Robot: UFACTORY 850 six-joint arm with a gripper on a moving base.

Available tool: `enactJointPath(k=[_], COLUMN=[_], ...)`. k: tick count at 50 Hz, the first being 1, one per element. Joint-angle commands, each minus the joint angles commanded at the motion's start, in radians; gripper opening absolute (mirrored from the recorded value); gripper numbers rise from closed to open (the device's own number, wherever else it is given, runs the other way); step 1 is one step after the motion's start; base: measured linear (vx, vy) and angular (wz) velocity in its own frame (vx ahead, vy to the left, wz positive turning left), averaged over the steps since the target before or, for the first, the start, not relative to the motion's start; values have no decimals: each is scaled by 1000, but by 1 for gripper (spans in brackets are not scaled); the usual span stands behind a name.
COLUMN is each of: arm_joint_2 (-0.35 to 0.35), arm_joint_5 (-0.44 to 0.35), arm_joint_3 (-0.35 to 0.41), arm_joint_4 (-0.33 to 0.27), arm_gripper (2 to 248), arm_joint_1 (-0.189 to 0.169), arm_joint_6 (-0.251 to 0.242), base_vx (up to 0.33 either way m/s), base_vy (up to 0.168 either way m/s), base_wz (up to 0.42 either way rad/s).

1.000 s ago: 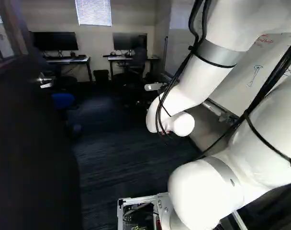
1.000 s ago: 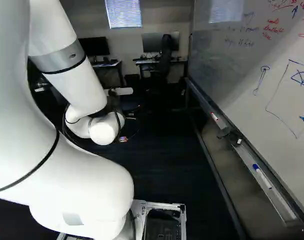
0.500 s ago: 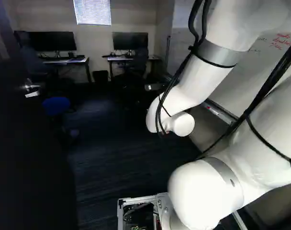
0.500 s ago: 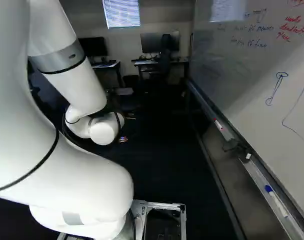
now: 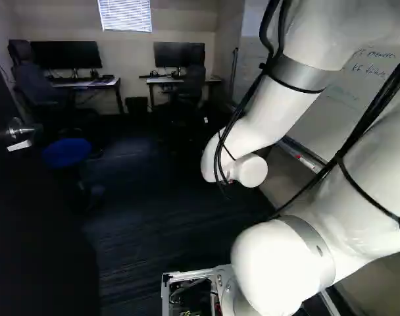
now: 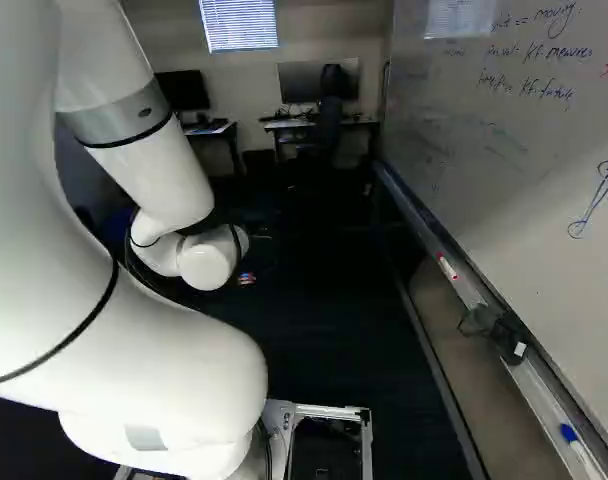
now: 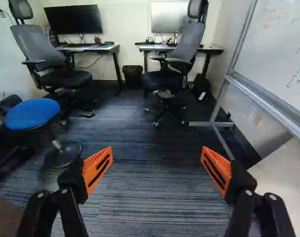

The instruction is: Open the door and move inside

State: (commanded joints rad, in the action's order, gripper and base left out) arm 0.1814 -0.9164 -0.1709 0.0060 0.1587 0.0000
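just dark carpet (image 7: 150,192) underneath, desks (image 7: 91,48) beyond

The flat dark door (image 5: 39,224) seems matt, though shadow hides its grain; its silvery lever handle (image 5: 19,131) is shiny metal. The white rounded arm (image 6: 164,350) is smooth and glossy, the wide whiteboard (image 6: 474,160) glossy too. The striped dark carpet (image 7: 150,192) looks rough, ribbed cloth.

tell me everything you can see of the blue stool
The blue stool has a round, padded-looking seat on a thin slanting post and a round dark base. It stands on the carpet, in front of an office chair and, in the left base view, right of the door handle. I cannot tell whether anything else touches it.
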Motion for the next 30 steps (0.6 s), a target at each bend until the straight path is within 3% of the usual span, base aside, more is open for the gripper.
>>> enactJointPath(k=[30], arm_joint_2=[0], arm_joint_5=[0], arm_joint_3=[0], arm_joint_4=[0], arm_gripper=[247], arm_joint_1=[0], arm_joint_6=[0], base_vx=[179], base_vy=[14], base_wz=[-17])
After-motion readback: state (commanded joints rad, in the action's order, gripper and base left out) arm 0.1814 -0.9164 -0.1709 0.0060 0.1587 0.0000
